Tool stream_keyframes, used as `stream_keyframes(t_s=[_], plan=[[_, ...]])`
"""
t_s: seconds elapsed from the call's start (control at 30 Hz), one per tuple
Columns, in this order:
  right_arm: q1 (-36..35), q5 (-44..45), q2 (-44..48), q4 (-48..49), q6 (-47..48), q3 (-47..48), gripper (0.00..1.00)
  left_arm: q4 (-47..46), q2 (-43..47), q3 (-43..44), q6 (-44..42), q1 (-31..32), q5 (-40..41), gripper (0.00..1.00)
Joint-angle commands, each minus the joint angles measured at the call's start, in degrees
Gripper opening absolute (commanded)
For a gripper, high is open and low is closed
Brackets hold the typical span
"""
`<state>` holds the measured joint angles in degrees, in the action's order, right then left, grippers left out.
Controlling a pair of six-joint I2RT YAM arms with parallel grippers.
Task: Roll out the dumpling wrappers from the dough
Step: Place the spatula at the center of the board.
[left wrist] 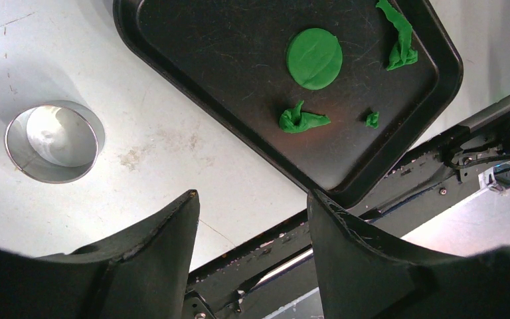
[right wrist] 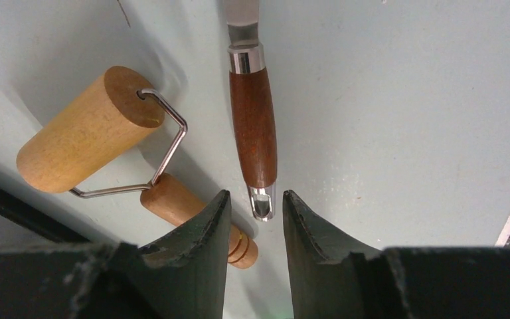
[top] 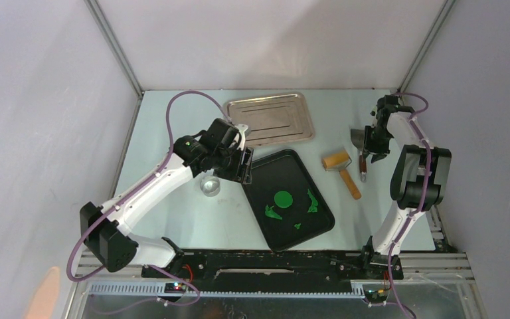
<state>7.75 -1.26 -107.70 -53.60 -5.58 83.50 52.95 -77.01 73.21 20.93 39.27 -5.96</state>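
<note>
One dumpling wrapper: a neat green round lying flat in the middle of the black tray, green scraps near and right of it
Left gripper: jaws well apart and empty, hanging over the tray's far-left corner, steel ring just to its left
Right gripper: fingers narrowly parted either side of the scraper butt, clasping nothing
Roller: on the table just left of the right gripper, handle running near-right from the head
Key bearing: the wrapper lies near-right of the left gripper, the closer arm, so lifting it likely falls to that side
</note>
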Motion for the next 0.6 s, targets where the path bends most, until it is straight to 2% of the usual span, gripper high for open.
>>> stream_keyframes(t_s=[0.0,0.23,0.37,0.4,0.43,0.57], plan=[[0.4,0.4,0.3,1.1,-0.2,2.6,0.37,-0.4,-0.2,2.4,-0.3,0.3,0.8,0.65],[0.4,0.6,2.6,3.7,-1.5,-0.1,0.4,-0.4,-0.2,2.3,-0.3,0.5,0.8,0.65],[0.3,0.2,9.8,14.4,-4.9,-10.1,0.54,-0.8,-0.3,2.0,-0.1,0.5,0.6,0.65],[0.3,0.5,11.9,17.9,-6.4,-13.8,0.67,-0.9,-0.2,2.0,-0.1,0.6,0.6,0.65],[0.4,0.7,14.0,22.1,-7.7,-17.2,0.71,-1.0,-0.2,1.9,0.0,0.6,0.5,0.65],[0.3,3.2,17.8,32.5,-12.1,-26.5,0.76,-0.6,-0.4,1.9,-0.2,0.8,0.6,0.65]])
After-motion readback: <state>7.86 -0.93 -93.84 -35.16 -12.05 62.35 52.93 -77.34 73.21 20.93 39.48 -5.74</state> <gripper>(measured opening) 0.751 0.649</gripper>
